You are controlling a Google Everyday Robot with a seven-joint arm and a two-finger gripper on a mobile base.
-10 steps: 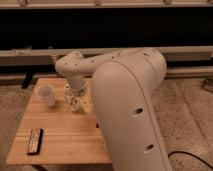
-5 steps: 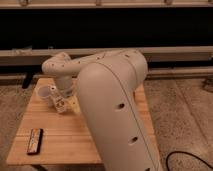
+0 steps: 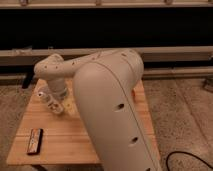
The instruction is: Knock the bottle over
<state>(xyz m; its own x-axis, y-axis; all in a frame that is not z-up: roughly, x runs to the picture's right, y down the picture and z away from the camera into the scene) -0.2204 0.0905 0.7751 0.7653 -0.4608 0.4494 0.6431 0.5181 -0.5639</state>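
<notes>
My gripper [image 3: 54, 102] hangs from the arm's wrist joint [image 3: 50, 70] low over the back left part of the wooden table [image 3: 60, 142]. A white cup [image 3: 42, 93] stands just left of the gripper and is partly covered by it. I cannot make out the bottle; it is hidden behind the gripper or the arm. The big white arm [image 3: 112, 105] fills the middle and right of the view.
A flat black bar-shaped object [image 3: 34, 141] lies near the table's front left corner. A small orange thing [image 3: 133, 92] peeks out past the arm at the table's right side. Speckled floor surrounds the table, with a black cable [image 3: 185, 157] at the lower right.
The gripper and wrist have swung left across the table, from its middle toward the white cup, and now partly cover the cup in view.
</notes>
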